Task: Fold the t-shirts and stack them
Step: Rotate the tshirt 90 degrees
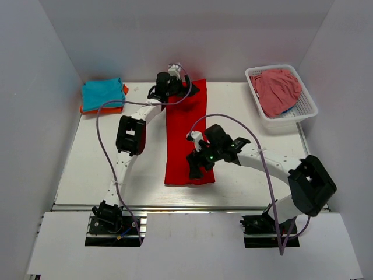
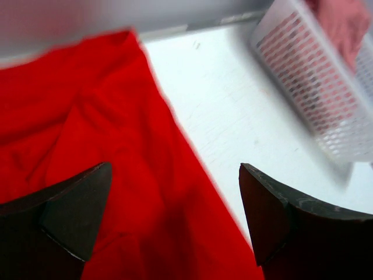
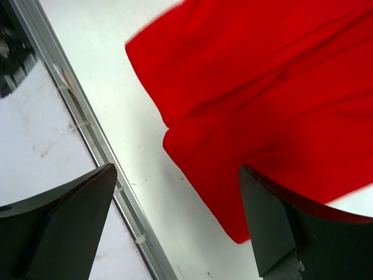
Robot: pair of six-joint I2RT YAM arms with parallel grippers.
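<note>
At far right, pink cloth in white basket; both jaws wide apart, empty, above red t-shirt.

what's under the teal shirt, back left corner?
An orange t-shirt: only thin strips show at the near and right edges of the teal t-shirt. The rest is covered; anything else in the stack is hidden.

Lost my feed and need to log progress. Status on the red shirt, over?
Left gripper open over shirt's far end; right gripper open over near end. Red t-shirt flat, long strip, ungripped. Teal-on-orange stack, basket well aside.
</note>
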